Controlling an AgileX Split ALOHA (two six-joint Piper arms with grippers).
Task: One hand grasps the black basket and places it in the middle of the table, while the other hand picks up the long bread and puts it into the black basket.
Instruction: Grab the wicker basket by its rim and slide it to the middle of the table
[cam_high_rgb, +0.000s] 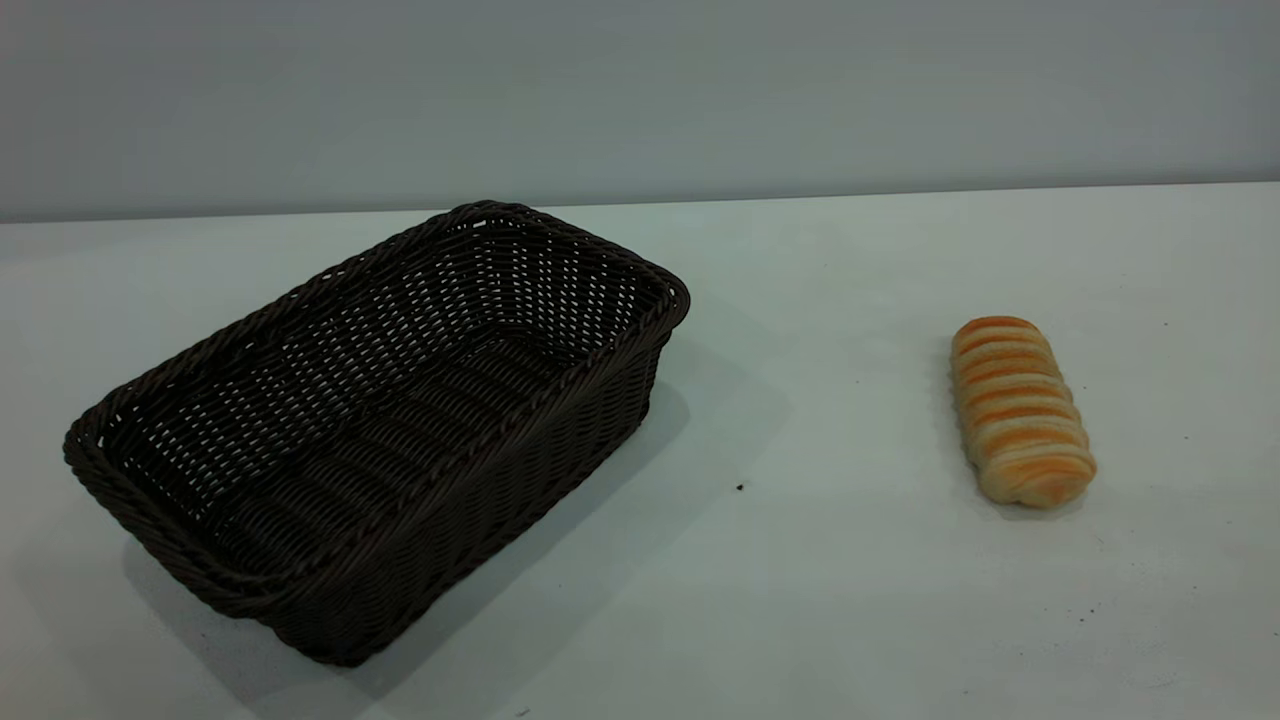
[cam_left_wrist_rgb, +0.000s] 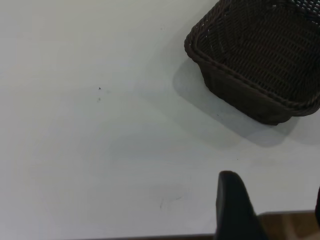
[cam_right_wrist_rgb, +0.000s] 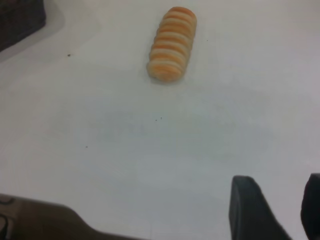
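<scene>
The black basket (cam_high_rgb: 520, 490) stands empty on the left part of the white table (cam_high_rgb: 800, 580), set at an angle. The long bread (cam_high_rgb: 1020, 410) lies on the table's right part, well apart from the basket. Neither gripper shows in the exterior view. In the left wrist view my left gripper (cam_left_wrist_rgb: 272, 200) is open and empty above the table's edge, far from the basket (cam_left_wrist_rgb: 240, 92). In the right wrist view my right gripper (cam_right_wrist_rgb: 277, 200) is open and empty, well short of the bread (cam_right_wrist_rgb: 171, 44). A corner of the basket (cam_right_wrist_rgb: 17, 20) also shows there.
Bare white tabletop lies between basket and bread, with a few tiny dark specks (cam_high_rgb: 740, 487). The table's edge, with brown floor beyond it, shows in the left wrist view (cam_left_wrist_rgb: 290, 225) and in the right wrist view (cam_right_wrist_rgb: 40, 220). A grey wall stands behind the table.
</scene>
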